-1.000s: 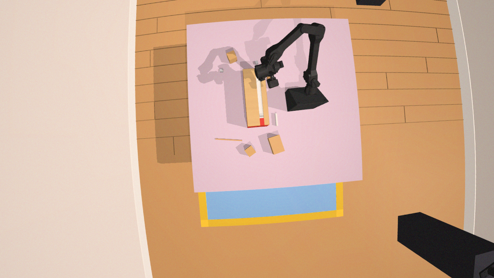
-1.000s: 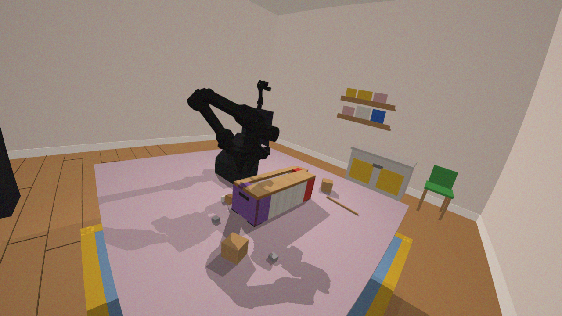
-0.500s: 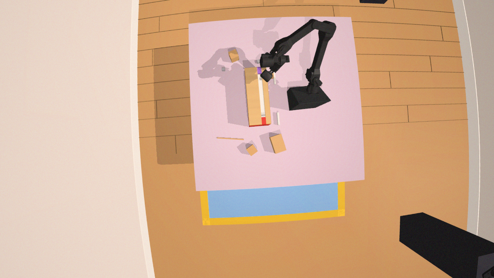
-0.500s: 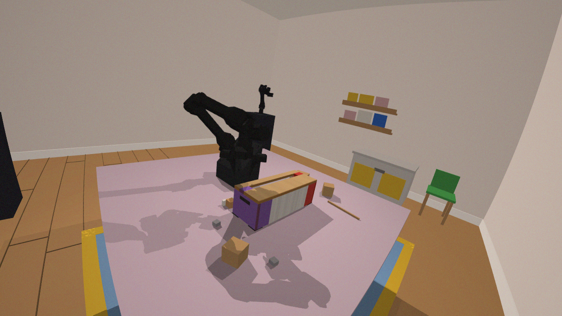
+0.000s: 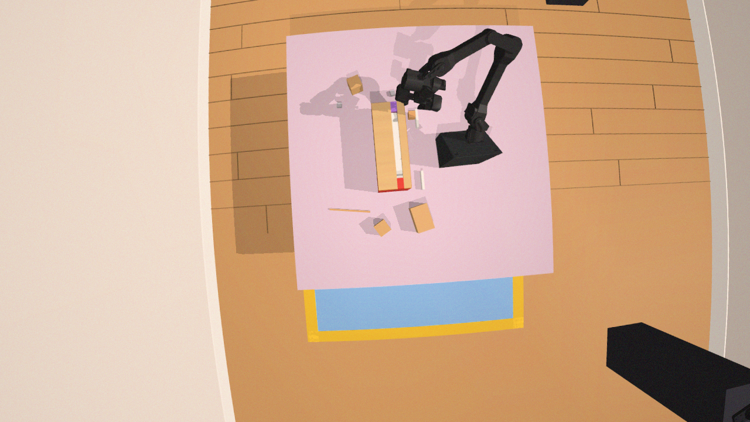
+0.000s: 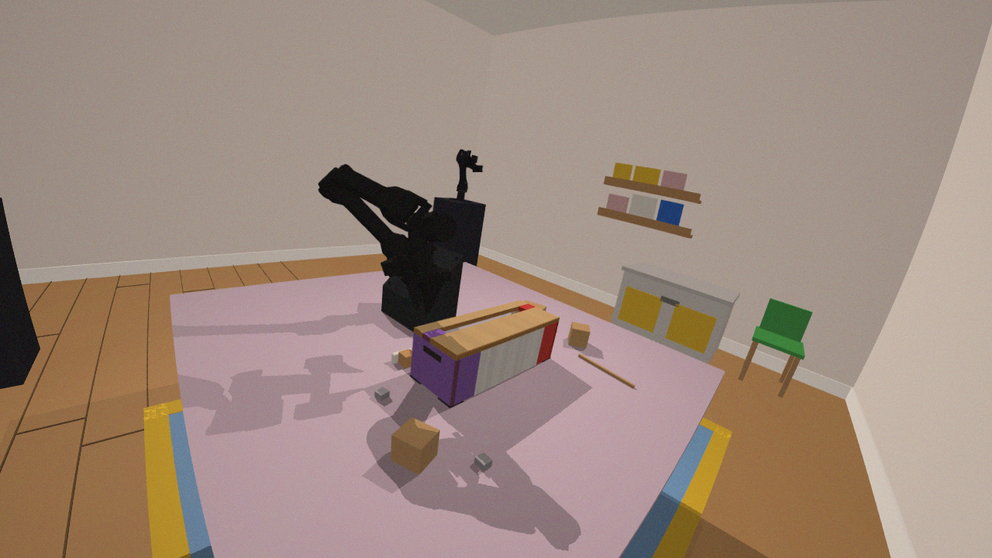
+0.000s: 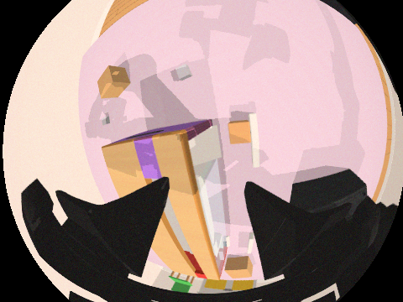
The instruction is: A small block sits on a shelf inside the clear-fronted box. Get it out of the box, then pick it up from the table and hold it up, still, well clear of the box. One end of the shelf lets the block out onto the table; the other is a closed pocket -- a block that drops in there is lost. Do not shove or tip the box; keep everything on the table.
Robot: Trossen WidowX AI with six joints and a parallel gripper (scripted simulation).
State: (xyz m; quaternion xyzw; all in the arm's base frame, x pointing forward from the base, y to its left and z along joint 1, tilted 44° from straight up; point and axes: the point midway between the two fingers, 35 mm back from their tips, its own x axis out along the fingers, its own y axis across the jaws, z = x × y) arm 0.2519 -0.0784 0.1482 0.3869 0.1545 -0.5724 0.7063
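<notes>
Purple-ended box [image 5: 391,146] | no readable writing | small block [image 5: 411,114] on table beside it | jaws part-open, holding nothing

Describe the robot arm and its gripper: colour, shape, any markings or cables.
The arm is matte black all over, made of slim boxy links with rounded joints, rising from a wedge-shaped black base. The gripper is black too, its two fingers tapering to pointed tips in the wrist view. No cables, labels or coloured markings show in any view.
</notes>
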